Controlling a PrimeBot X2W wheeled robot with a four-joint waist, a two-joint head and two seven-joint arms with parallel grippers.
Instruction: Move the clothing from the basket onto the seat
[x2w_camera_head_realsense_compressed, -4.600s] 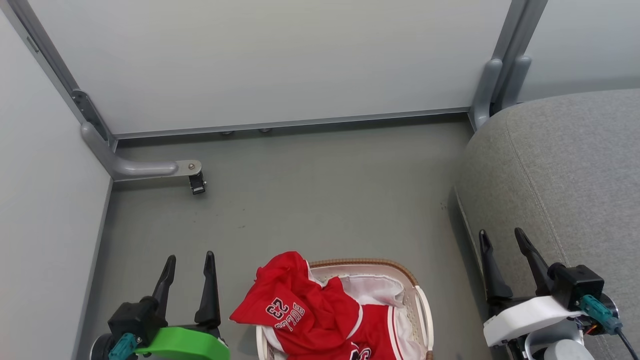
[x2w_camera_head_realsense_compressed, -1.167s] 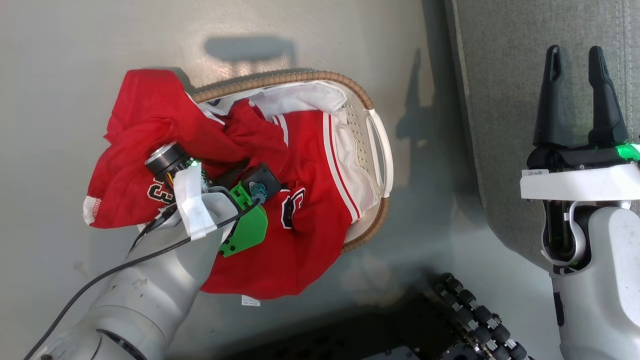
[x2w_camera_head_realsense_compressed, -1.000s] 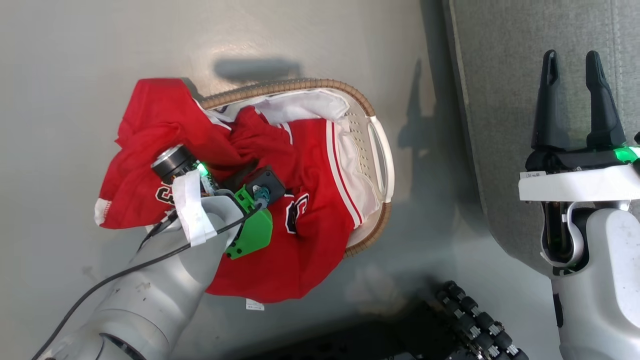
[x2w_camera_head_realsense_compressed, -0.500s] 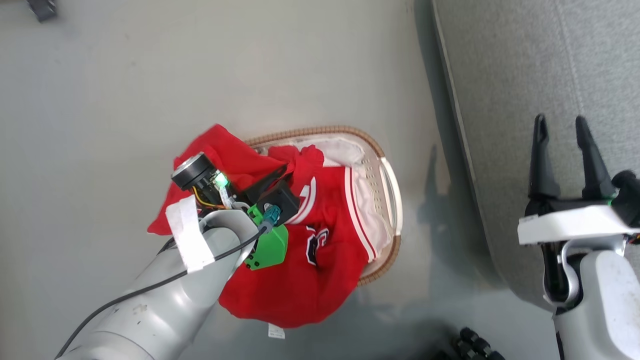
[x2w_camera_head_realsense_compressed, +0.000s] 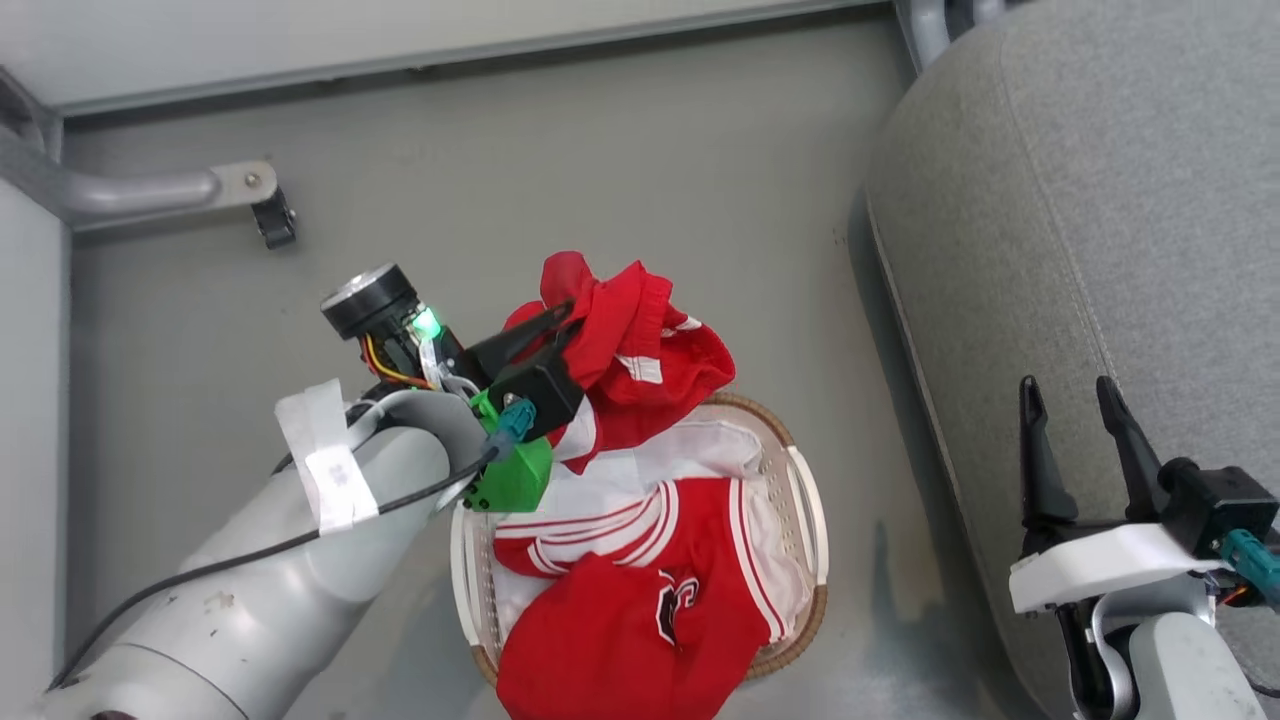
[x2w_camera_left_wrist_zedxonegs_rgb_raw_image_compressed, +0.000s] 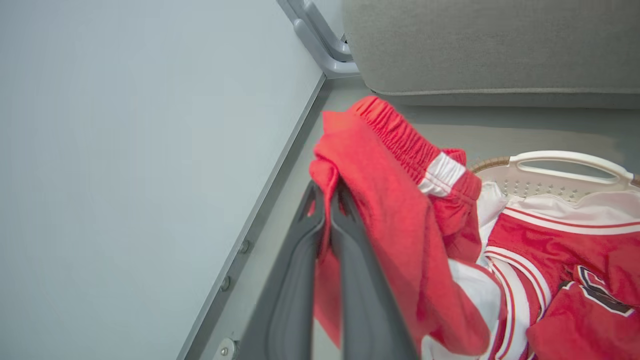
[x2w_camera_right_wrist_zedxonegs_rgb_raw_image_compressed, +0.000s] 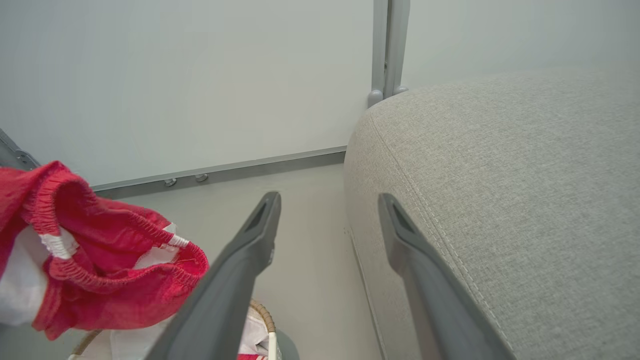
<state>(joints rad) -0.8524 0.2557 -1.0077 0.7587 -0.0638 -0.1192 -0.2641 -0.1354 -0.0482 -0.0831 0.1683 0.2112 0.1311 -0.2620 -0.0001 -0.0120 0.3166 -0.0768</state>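
Left forearm (x2w_camera_head_realsense_compressed: 250, 590): pale grey, scuffed, white tape band (x2w_camera_head_realsense_compressed: 325, 470), black cable (x2w_camera_head_realsense_compressed: 290, 543) along it. Wrist has a green bracket (x2w_camera_head_realsense_compressed: 515, 482), teal plug (x2w_camera_head_realsense_compressed: 512, 422), silver-capped black cylinder (x2w_camera_head_realsense_compressed: 368, 298), green LED (x2w_camera_head_realsense_compressed: 427, 323), orange wires (x2w_camera_head_realsense_compressed: 383, 368). Left gripper (x2w_camera_left_wrist_zedxonegs_rgb_raw_image_compressed: 325, 187): long dark grey fingers (x2w_camera_left_wrist_zedxonegs_rgb_raw_image_compressed: 295, 290). Right gripper (x2w_camera_head_realsense_compressed: 1066, 390): same fingers, white bracket (x2w_camera_head_realsense_compressed: 1100, 570), black box (x2w_camera_head_realsense_compressed: 1215, 500), second teal plug (x2w_camera_head_realsense_compressed: 1255, 562).

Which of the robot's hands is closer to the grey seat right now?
Right. The right hand hangs open at the seat's edge; the left hand is farther off by the basket, shut on the red shorts.
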